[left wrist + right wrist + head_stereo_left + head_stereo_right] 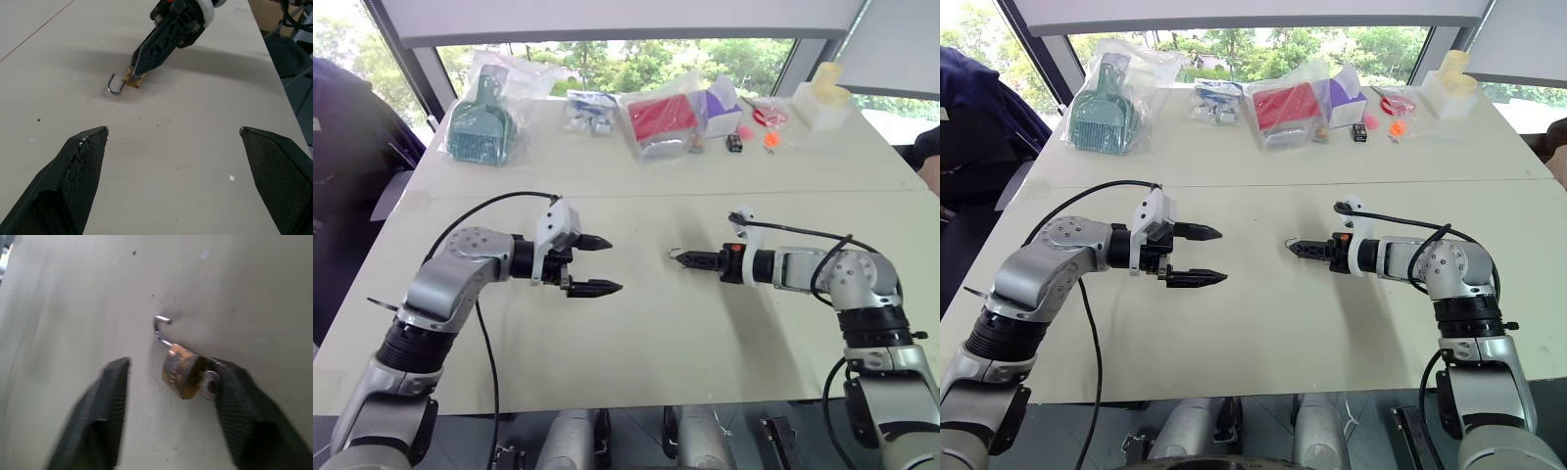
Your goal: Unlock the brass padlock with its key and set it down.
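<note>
The brass padlock [133, 78] lies on the pale table [646, 323], its thin silvery shackle [115, 88] swung open like a hook. My right gripper [690, 259] is low over the table with its tips at the padlock. In the right wrist view its fingers stand apart and the padlock [182, 371] leans against one finger [234, 401]. A small silvery ring [211, 382] shows at the padlock's base; I cannot make out the key itself. My left gripper [615, 264] hovers open and empty a hand's width to the left, pointing at the padlock.
Along the far side of the table lie clear bags: one with a teal item [481, 122], one with a red item [661, 119]. Small black [734, 143] and orange [771, 139] trinkets and a white plastic part [822, 98] sit at the far right.
</note>
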You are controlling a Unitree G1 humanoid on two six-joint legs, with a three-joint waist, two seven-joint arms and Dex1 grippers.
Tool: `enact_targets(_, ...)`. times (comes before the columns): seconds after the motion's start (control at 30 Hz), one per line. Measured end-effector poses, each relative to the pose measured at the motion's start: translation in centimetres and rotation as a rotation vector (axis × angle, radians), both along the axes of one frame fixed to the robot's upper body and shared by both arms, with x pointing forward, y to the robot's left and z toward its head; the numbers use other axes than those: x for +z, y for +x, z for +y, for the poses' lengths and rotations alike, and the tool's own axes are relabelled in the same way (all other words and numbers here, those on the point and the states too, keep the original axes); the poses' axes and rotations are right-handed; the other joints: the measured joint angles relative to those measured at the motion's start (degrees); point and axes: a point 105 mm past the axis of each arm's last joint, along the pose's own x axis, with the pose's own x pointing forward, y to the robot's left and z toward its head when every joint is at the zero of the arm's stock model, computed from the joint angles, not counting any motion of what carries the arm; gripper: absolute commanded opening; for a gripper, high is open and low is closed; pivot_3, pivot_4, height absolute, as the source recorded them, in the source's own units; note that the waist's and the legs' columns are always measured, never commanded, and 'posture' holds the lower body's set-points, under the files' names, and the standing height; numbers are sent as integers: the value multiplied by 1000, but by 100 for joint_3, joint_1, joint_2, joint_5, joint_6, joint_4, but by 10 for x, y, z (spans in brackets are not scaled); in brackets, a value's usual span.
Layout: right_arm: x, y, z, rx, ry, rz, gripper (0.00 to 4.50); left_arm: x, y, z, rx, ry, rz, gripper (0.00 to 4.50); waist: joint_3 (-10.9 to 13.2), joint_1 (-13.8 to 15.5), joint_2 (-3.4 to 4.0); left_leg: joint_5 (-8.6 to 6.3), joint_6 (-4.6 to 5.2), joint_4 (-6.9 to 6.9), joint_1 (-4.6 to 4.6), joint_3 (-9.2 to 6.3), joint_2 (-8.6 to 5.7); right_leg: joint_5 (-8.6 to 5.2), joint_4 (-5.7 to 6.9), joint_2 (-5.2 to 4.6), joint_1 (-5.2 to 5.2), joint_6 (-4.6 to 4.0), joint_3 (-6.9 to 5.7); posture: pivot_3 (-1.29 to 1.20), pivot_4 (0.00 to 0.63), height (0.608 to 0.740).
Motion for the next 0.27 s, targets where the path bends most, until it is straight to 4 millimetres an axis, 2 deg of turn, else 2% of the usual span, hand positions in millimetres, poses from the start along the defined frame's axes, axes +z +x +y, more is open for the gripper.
enact_targets(0.03,2,-1,-3,14,-28,-20,4411,0,0,0,4,-1,-2,4500,0,19,0,0,0,1,0,-1,-1,0,0,-1,1,-1,0,0,150,735)
enact_targets(0.13,2,-6,-35,-1,-222,-96,4411,1,2,3,24,-4,-8,4500,0,116,0,0,-1,3,-1,-1,-5,-1,-3,-6,0,-2,0,0,150,735)
enact_targets(0.23,2,-9,-55,-17,-333,-135,4411,1,3,6,39,-2,-7,4500,0,125,-2,0,-2,5,-3,0,-7,-1,-5,-7,0,-1,0,0,150,735)
enact_targets(0.27,8,-31,-83,4,-471,-223,4411,0,1,6,48,-16,2,4500,6,191,13,0,-3,2,-8,-1,-11,-6,-6,-11,-3,7,0,0,150,735)
